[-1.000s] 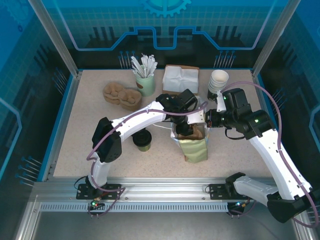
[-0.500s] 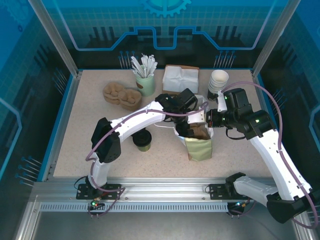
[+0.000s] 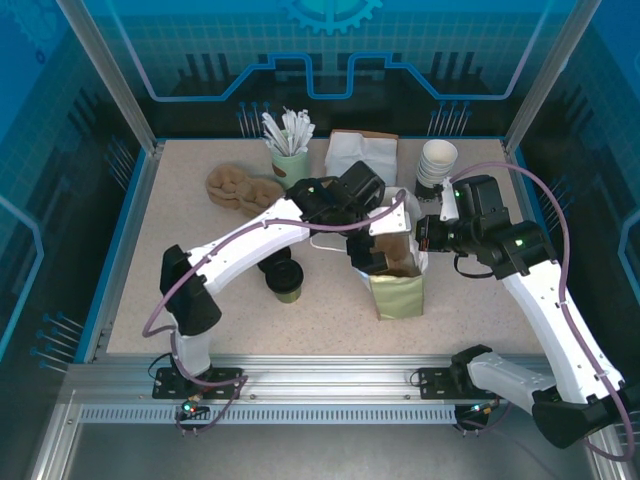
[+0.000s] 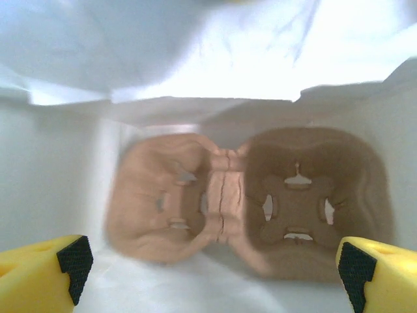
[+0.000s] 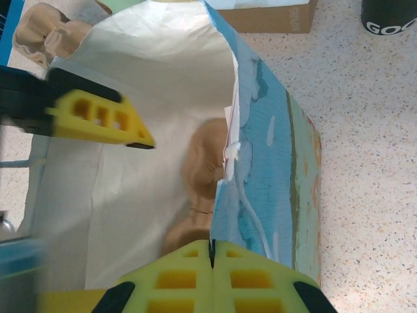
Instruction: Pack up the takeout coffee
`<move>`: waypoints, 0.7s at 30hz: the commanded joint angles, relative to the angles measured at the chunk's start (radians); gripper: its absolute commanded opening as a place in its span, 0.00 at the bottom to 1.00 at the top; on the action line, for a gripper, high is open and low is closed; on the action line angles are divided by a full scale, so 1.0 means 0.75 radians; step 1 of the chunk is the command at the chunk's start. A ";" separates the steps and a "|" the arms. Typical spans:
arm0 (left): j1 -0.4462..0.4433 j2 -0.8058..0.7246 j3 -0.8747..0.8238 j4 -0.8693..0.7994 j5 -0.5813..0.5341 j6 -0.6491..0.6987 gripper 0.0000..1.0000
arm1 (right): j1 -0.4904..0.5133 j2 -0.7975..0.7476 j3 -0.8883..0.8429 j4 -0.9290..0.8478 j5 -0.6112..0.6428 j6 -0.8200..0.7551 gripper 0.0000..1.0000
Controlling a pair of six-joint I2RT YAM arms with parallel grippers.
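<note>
Left gripper (image 4: 212, 270) has its jaws wide apart and holds nothing. It sits inside the mouth of the white-lined blue-green paper bag (image 3: 398, 295), over a brown moulded-pulp cup carrier (image 4: 247, 195) lying on the bag's bottom. Right gripper (image 5: 212, 251) is pinched tight on the bag's right rim. Takeout coffee (image 3: 285, 281), a small olive-green paper cup with a round black lid, stands upright on the speckled table (image 3: 180, 270), left of the bag and not touching it.

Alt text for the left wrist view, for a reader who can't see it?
A brown pulp cup carrier lies at the bottom of a white bag, seen from above and a little blurred. The left claw is open and empty, its yellow fingertips in the two lower corners.
</note>
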 commanded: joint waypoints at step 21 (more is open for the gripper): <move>0.041 -0.435 -0.090 0.148 -0.071 -0.551 0.99 | -0.272 0.061 0.153 -0.071 -0.051 -0.202 0.46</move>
